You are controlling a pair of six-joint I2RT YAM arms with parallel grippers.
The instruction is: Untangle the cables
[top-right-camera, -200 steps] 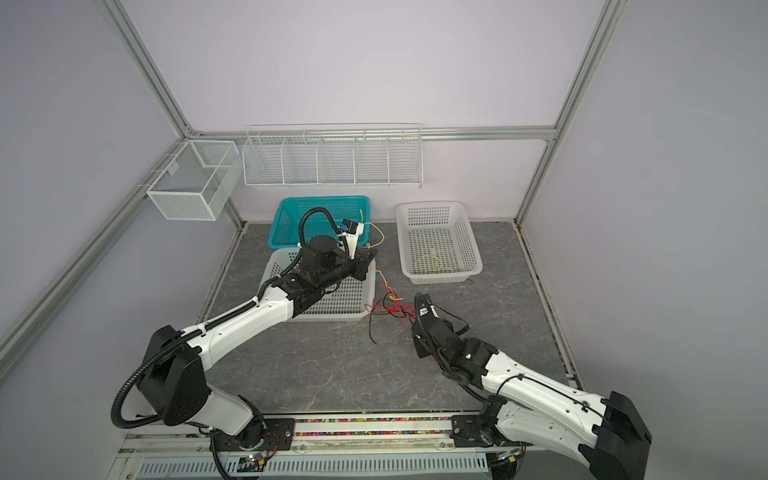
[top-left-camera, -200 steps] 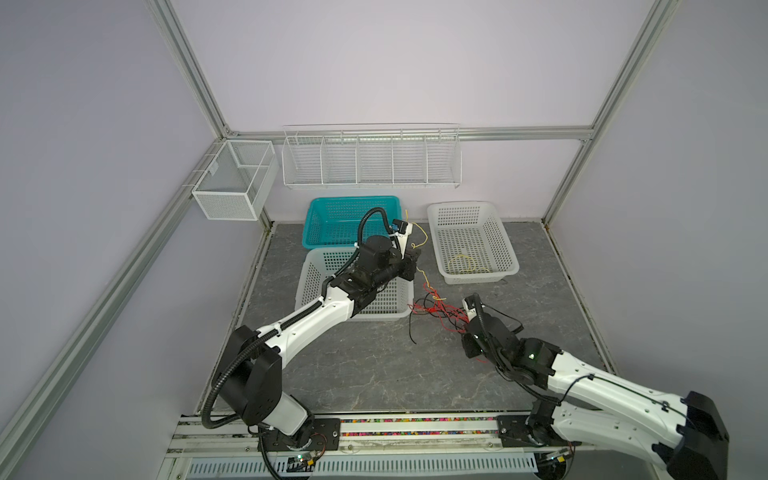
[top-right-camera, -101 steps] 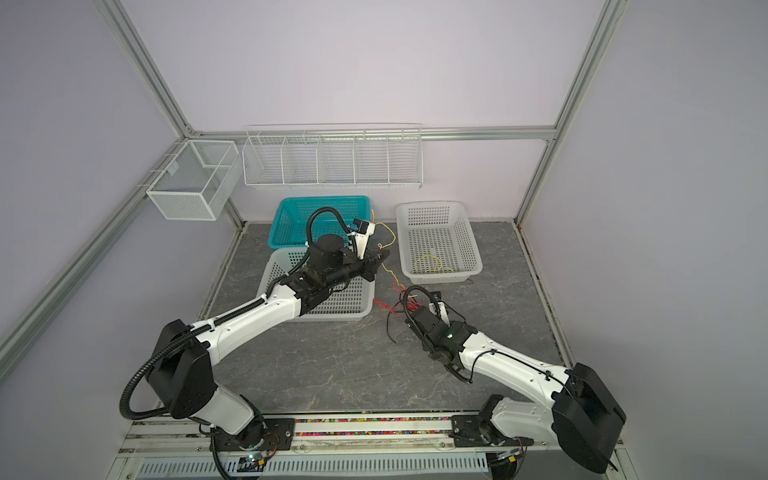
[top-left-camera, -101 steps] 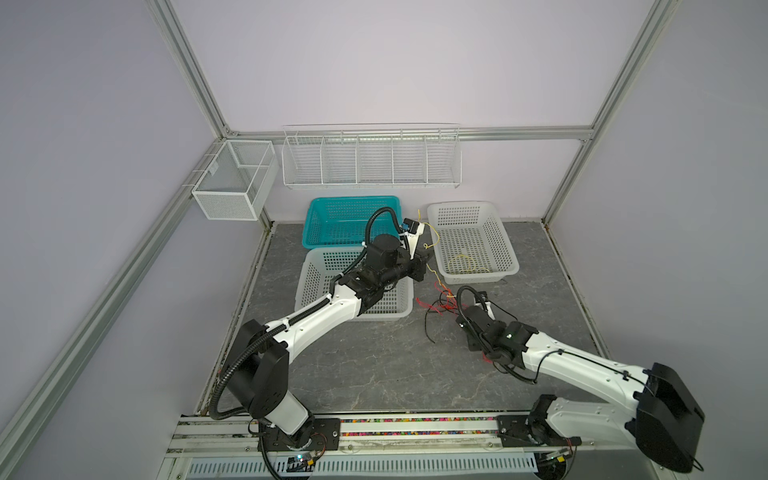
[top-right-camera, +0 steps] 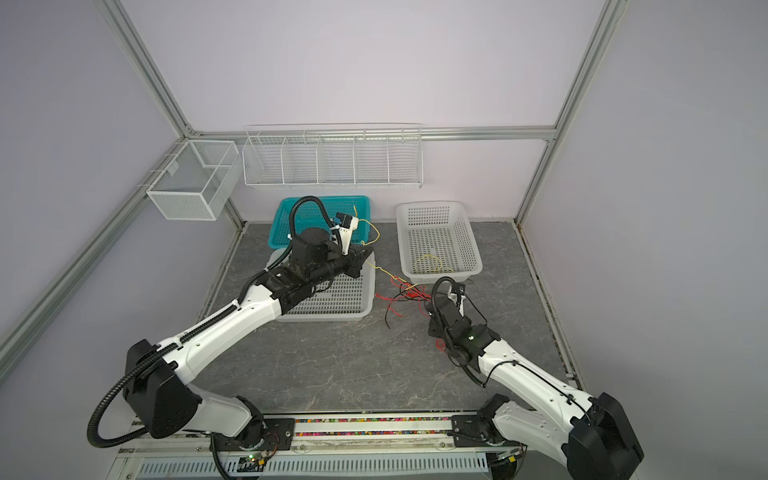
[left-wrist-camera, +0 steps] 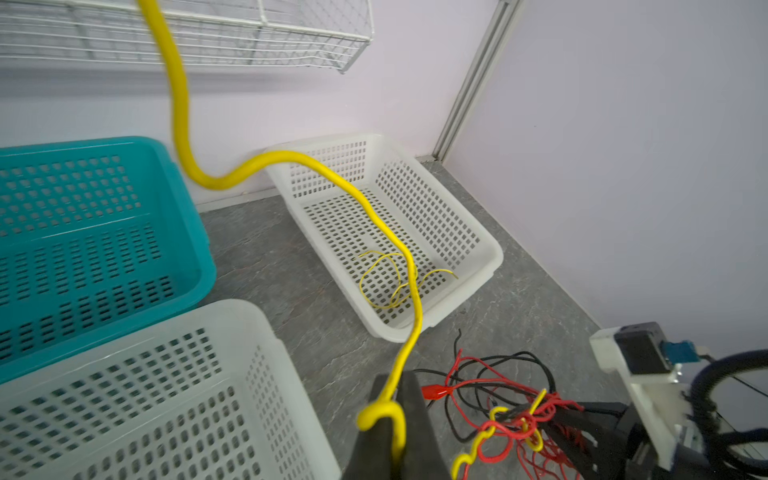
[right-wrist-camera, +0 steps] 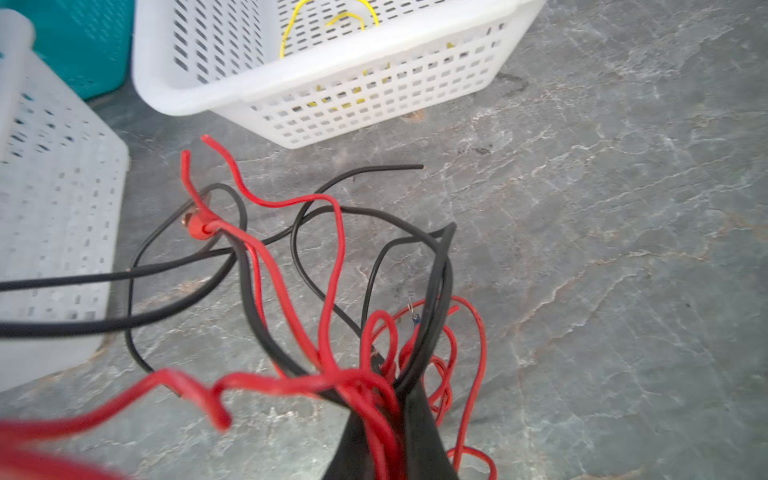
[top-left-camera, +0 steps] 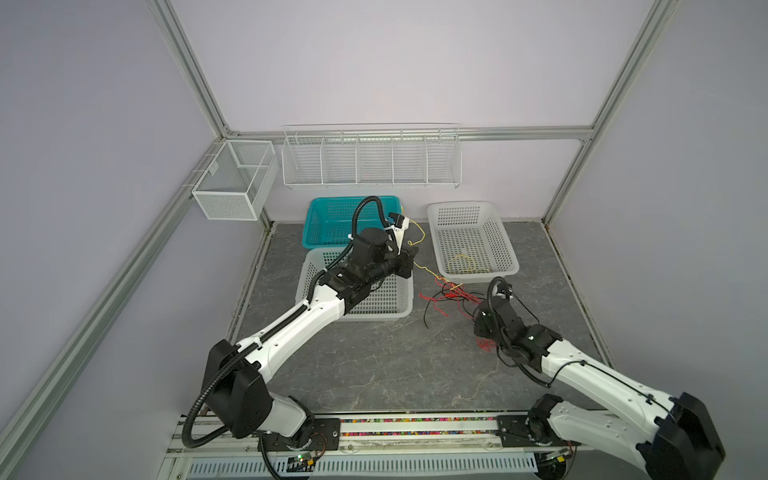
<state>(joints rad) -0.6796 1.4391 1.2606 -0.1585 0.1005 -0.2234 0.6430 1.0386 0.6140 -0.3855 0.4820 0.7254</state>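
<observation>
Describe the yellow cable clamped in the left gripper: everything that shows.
The thin yellow cable looks like smooth plastic-coated wire, bent and wavy. The left gripper pinches it between shut black fingers, where it forms a small loop. One stretch rises and curves away, crossing the white perforated plastic basket in the left wrist view. The other, kinked end hooks into the tangle of red and black cables.

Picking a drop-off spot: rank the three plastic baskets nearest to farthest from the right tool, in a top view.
In a top view, from the right tool:
1. Right white basket, just behind it.
2. Left white basket, across to the left.
3. Teal basket, back left by the wall.
</observation>
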